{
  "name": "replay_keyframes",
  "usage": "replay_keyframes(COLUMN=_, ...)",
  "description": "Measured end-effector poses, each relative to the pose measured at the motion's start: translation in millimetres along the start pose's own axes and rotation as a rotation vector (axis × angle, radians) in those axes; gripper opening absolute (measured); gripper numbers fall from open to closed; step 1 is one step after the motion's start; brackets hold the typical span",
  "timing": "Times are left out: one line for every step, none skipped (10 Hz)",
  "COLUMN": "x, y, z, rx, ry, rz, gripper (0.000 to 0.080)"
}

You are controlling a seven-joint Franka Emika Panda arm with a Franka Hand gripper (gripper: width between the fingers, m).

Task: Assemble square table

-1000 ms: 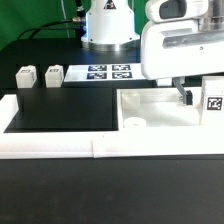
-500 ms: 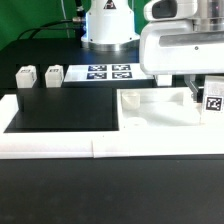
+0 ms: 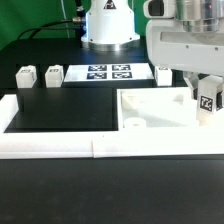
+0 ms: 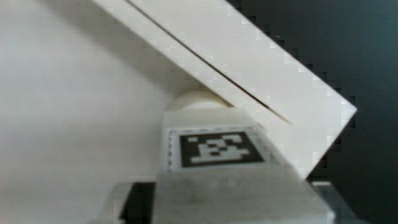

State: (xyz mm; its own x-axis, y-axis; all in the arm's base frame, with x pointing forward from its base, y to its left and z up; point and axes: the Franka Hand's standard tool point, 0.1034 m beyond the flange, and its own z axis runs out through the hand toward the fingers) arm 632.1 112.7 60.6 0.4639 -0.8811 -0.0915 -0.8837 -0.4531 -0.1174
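End effector (image 3: pixel 206 88) clamped on leg (image 3: pixel 208 100), now tilted and as high above tabletop (image 3: pixel 150 112) as before.

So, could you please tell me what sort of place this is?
Most likely a robotics lab bench: a black table with a fixed marker board, the arm's base beyond it, and a tagged white leg laid out.

The tabletop (image 3: pixel 150 112) is laid at the exterior view's right, behind the border wall (image 3: pixel 60 147). Farther back, the marker board (image 3: pixel 108 72) is flanked by the first leg (image 3: pixel 25 76) and second leg (image 3: pixel 53 74) leftward and the third leg (image 3: pixel 163 72) rightward. The fourth leg (image 3: pixel 208 97) is held over the tabletop's right edge.
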Motion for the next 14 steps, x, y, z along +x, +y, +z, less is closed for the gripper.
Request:
replay_keyframes(x=-0.8, y=1.1, z=0.9, rx=0.020, ry=-0.012, rz=0.158, gripper=0.0290)
replay_keyframes(x=-1.0, y=1.8, z=0.8, rx=0.025, ry=-0.011, rz=0.210, gripper=0.0290)
replay_keyframes(x=-2.5, y=1.4, z=1.1, rx=0.027, ry=-0.018, rz=0.290, gripper=0.0290)
replay_keyframes(x=-2.6, y=1.3, z=1.1, rx=0.028, ry=-0.020, rz=0.348, gripper=0.0290)
replay_keyframes(x=-2.9, y=1.1, z=1.1, rx=0.028, ry=-0.023, rz=0.390, gripper=0.0290)
replay_keyframes(x=-2.1, y=1.6, z=1.3, rx=0.029, ry=-0.035, rz=0.487, gripper=0.0290)
replay_keyframes(x=-0.9, y=2.3, z=1.3, rx=0.026, ry=-0.060, rz=0.589, gripper=0.0290)
replay_keyframes(x=-3.5, y=2.1, z=2.2, rx=0.021, ry=-0.066, rz=0.712, gripper=0.0290)
replay_keyframes(x=-4.1, y=2.9, z=3.0, rx=0.018, ry=-0.071, rz=0.841, gripper=0.0290)
replay_keyframes(x=-4.3, y=1.9, z=2.9, rx=0.025, ry=-0.070, rz=0.907, gripper=0.0290)
replay_keyframes(x=-4.6, y=1.0, z=2.8, rx=0.034, ry=-0.068, rz=0.973, gripper=0.0291)
replay_keyframes(x=-3.7, y=1.2, z=2.5, rx=0.036, ry=-0.063, rz=0.990, gripper=0.0291)
replay_keyframes(x=-3.9, y=1.3, z=2.7, rx=0.036, ry=-0.061, rz=0.993, gripper=0.0292)
replay_keyframes(x=-5.9, y=1.3, z=4.0, rx=0.035, ry=-0.066, rz=0.981, gripper=0.0292)
